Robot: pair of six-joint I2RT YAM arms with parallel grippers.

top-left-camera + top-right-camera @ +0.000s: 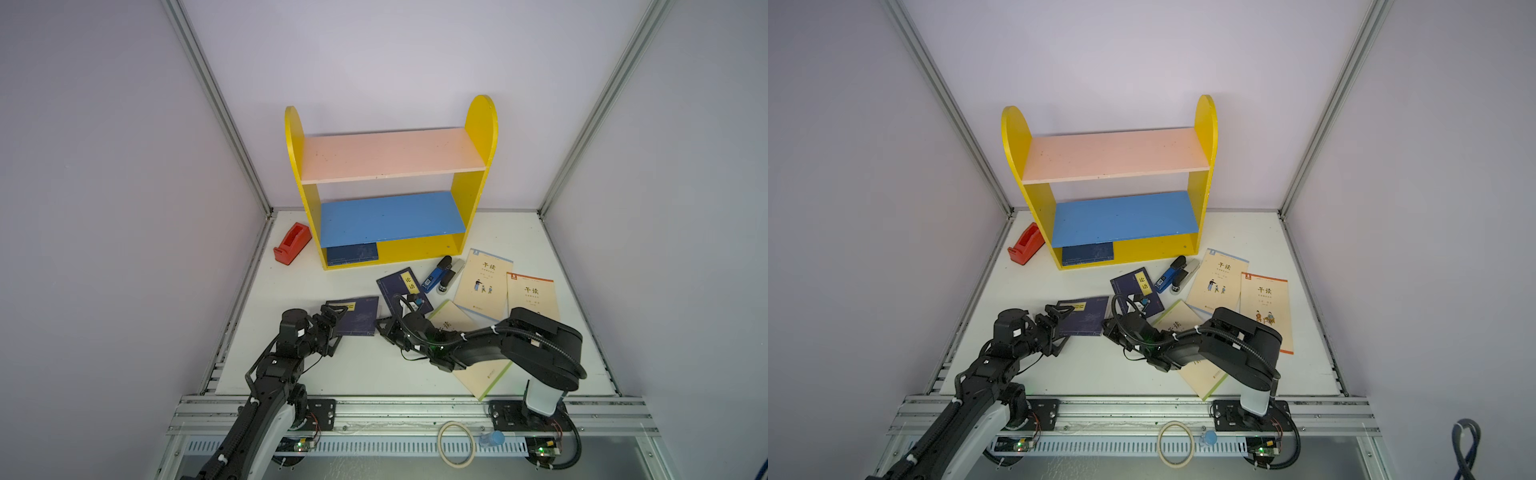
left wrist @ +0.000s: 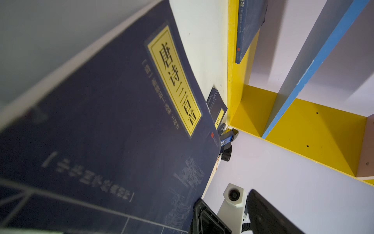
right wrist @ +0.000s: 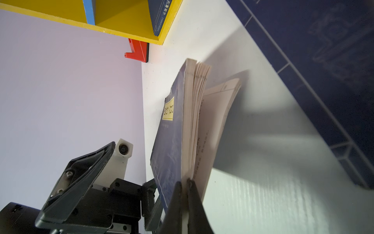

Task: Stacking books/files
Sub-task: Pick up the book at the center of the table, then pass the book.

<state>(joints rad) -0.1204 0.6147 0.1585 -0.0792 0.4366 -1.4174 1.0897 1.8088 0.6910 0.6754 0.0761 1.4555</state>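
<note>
The first navy book (image 1: pixel 352 253) lies flat in the bottom bay of the shelf (image 1: pixel 419 251), at 11 o'clock. The second navy book (image 1: pixel 399 286), yellow label up, lies flat near centre. The third navy book (image 1: pixel 358 316), at 9 o'clock, has its cover lifted and pages fanned. The first cream book (image 1: pixel 484 280) and second cream book (image 1: pixel 532 296) lie flat side by side at 2 o'clock. The third cream book (image 1: pixel 484 377) lies at 5 o'clock.

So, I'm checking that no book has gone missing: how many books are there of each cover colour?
Navy books: 3
Cream books: 3
Total: 6
</note>
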